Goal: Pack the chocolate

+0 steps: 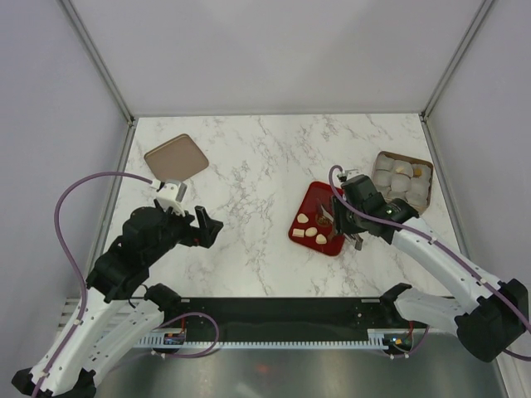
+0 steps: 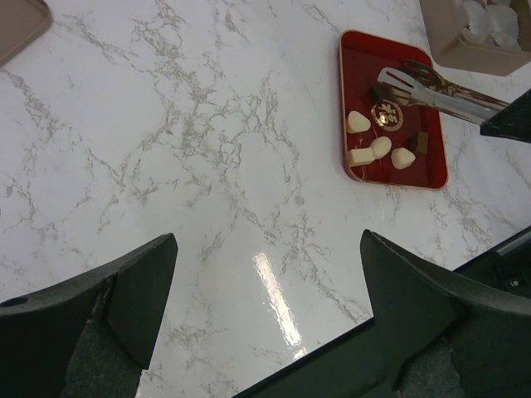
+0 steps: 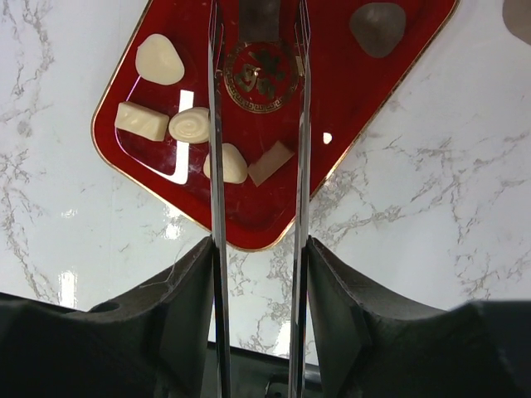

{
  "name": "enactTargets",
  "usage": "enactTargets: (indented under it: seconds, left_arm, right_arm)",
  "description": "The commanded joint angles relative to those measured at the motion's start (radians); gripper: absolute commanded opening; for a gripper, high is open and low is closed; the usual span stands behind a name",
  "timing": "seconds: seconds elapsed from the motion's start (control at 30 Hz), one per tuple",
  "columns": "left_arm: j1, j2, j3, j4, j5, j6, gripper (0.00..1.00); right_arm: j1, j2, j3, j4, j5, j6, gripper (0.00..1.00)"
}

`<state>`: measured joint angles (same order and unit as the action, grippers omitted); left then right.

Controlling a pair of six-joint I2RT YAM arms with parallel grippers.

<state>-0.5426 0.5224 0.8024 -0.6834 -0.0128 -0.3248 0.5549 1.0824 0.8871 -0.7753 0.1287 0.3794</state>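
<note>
Top external view: marble table (image 1: 249,257) with pale walls on three sides.
Red tray (image 1: 315,199): flat on the table, right of its middle.
The chocolate (image 1: 309,233): small cream and dark sweets lying loose in the red tray, mostly in its near half.
Box (image 1: 412,192): brown, with white compartments, just right of the red tray and a little beyond it.
Lid (image 1: 176,157): brown, flat, well to the left of the red tray.
Right gripper (image 1: 344,222): over the red tray's right edge.
Left gripper (image 1: 209,228): well to the left of the red tray, nearer than the lid.
Left wrist view: left gripper wide open over bare table, holding nothing, with the red tray up and to the right.
Tongs (image 2: 440,89): metal, reaching over the red tray from its right side, with their tips above its far half.
Right wrist view: right gripper closed on the tongs, one finger pressing each blade from outside.
Tong blades: apart, running out over the red tray's middle. Their tips are out of frame, so whether they hold a sweet cannot be told.
Cream pieces (image 3: 159,58): four, grouped in the red tray's left part, one partly behind the left blade.
Tan block (image 3: 271,162): between the blades, toward the red tray's near edge.
Dark round piece (image 3: 377,27): alone, toward the red tray's far right corner.
Dark rectangular piece (image 3: 260,16): between the blades, near the red tray's middle.
</note>
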Motion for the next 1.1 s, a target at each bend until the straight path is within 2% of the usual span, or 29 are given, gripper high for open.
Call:
enactTargets:
  seconds: [0.0, 0.3, 0.47, 0.77, 0.87, 1.07]
  left_arm:
    - [0.004, -0.007, -0.006, 0.015, -0.024, -0.014, 1.0]
    - [0.004, -0.019, -0.008, 0.013, -0.044, -0.019, 1.0]
    - [0.004, -0.032, -0.009, 0.015, -0.053, -0.022, 1.0]
    - [0.004, -0.048, -0.011, 0.013, -0.061, -0.023, 1.0]
    - [0.004, -0.053, -0.012, 0.013, -0.062, -0.023, 1.0]
    - [0.004, -0.059, -0.014, 0.013, -0.064, -0.023, 1.0]
  right_arm:
    - [0.007, 0.03, 0.041, 0.054, -0.001, -0.025, 0.54]
    - [0.017, 0.059, -0.008, 0.09, -0.012, -0.031, 0.53]
    - [0.017, 0.057, 0.007, 0.058, 0.025, -0.034, 0.49]
    - [0.017, 0.096, 0.006, 0.036, 0.045, -0.017, 0.49]
    - [0.017, 0.082, 0.009, 0.034, 0.04, -0.019, 0.47]
    - [0.017, 0.08, 0.055, 0.019, 0.026, -0.016, 0.35]
